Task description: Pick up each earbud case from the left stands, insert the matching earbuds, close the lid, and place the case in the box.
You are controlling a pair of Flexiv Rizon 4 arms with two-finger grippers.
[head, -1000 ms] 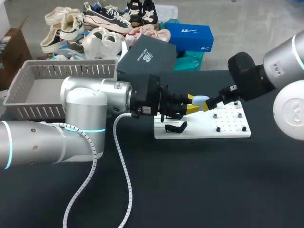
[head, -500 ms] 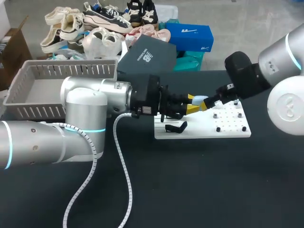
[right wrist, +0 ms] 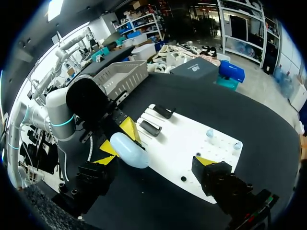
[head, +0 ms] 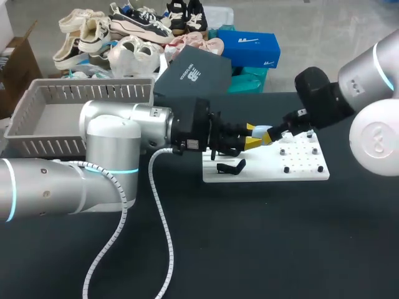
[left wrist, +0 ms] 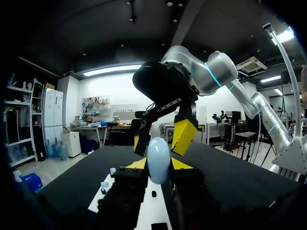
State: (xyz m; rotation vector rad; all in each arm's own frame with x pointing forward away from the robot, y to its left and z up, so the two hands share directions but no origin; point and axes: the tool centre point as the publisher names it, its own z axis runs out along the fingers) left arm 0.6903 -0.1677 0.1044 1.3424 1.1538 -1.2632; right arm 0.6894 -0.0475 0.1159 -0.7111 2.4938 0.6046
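A pale blue, closed earbud case (head: 264, 132) hangs above the white board (head: 268, 169), and my left gripper (head: 255, 139) is shut on it from both sides. In the left wrist view the case (left wrist: 158, 160) stands upright between the yellow tips. My right gripper (head: 278, 132) is open just right of the case, its fingers (left wrist: 184, 136) straddling the case's far end without touching. In the right wrist view the case (right wrist: 128, 150) lies close to one finger of my right gripper (right wrist: 156, 162). Small earbuds (right wrist: 209, 132) sit on pegs on the board.
Black stands (head: 230, 167) sit on the board's left part, and pegs dot its right part (head: 302, 159). A grey slatted basket (head: 62, 106) stands at the table's back left. My left arm's white cable (head: 163, 218) loops over the black tabletop.
My right arm has shifted slightly left, bringing its open fingers closer around the case. The left arm and the case have stayed put.
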